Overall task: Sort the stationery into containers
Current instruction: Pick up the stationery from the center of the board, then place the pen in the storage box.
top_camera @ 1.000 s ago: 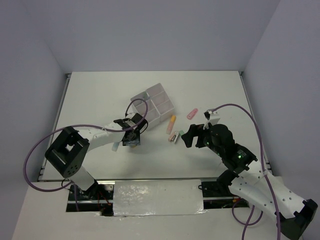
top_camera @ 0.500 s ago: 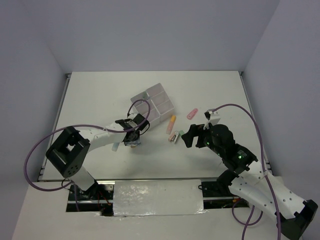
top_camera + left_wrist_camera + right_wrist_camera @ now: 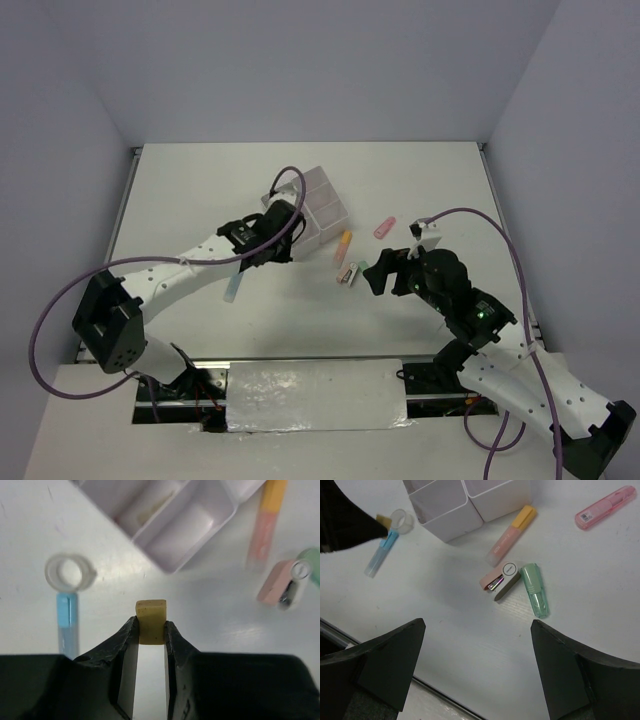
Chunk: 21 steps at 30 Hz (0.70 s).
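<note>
The left hand (image 3: pixel 151 632) pinches the tan eraser block (image 3: pixel 151 611) over the counter (image 3: pixel 225 640), long axis pointing ahead at the organiser's (image 3: pixel 172 562) near corner. The right hand (image 3: pixel 476 630) stands wide, empty.

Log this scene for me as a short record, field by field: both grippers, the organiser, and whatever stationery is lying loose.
left gripper: shut on eraser, near the organiser's corner
right gripper: open, empty
organiser: six compartments, contents unclear
tape roll: at the end of blue pen
orange-pink highlighter: loose, beside organiser
stapler: loose, next to green highlighter
pink pen: loose, apart from the rest
</note>
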Each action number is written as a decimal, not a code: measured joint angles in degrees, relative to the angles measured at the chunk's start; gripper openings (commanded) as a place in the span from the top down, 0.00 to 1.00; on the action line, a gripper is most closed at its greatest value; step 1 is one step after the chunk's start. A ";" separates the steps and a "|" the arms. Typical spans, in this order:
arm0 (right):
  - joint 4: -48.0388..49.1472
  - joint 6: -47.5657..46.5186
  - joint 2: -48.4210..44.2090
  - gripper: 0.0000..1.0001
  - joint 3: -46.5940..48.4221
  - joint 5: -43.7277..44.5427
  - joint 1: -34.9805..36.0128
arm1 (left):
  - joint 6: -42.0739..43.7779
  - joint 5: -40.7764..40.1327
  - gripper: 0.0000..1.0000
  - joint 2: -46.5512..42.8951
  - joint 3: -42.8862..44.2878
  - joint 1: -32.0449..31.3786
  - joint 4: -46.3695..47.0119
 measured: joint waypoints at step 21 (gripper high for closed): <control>0.48 -0.28 -1.53 0.05 0.00 -0.48 0.00 | 35.60 -3.19 0.99 14.78 19.15 6.36 9.73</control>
